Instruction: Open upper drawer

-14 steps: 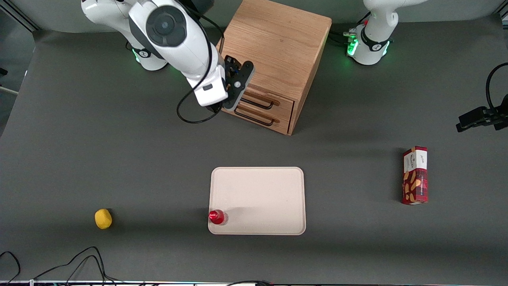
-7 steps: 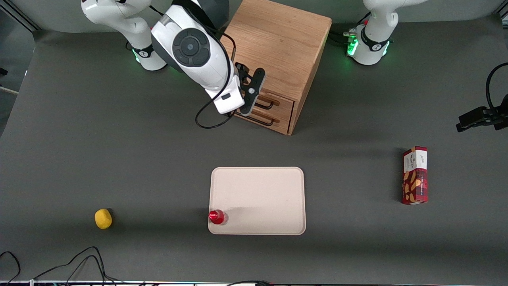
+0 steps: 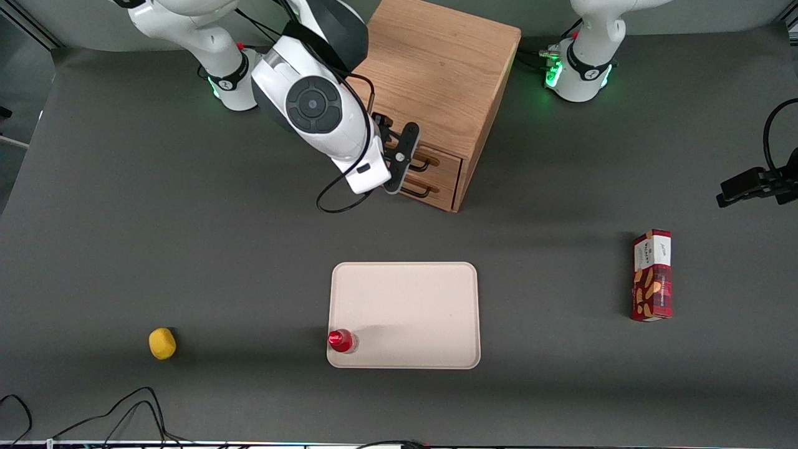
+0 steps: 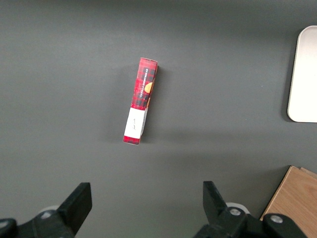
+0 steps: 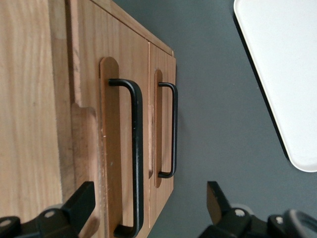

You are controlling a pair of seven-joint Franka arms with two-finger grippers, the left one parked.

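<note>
Gripper (image 3: pixel 399 163) advanced, fingers apart | before oak upper drawer (image 5: pixel 121 148) | slim black handle (image 5: pixel 136 158)

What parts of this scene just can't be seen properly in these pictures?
- Upper drawer: front view, the working arm covers most of its face; only the handle's end shows.
- Inside of either drawer: both shut, contents hidden.
- Gripper, open in front of the handles: right wrist view, the picture's edge cuts off its body.
- Snack box: front view, lettering too small to read.

Dark grey matte tabletop (image 3: pixel 187 237) under even light.
</note>
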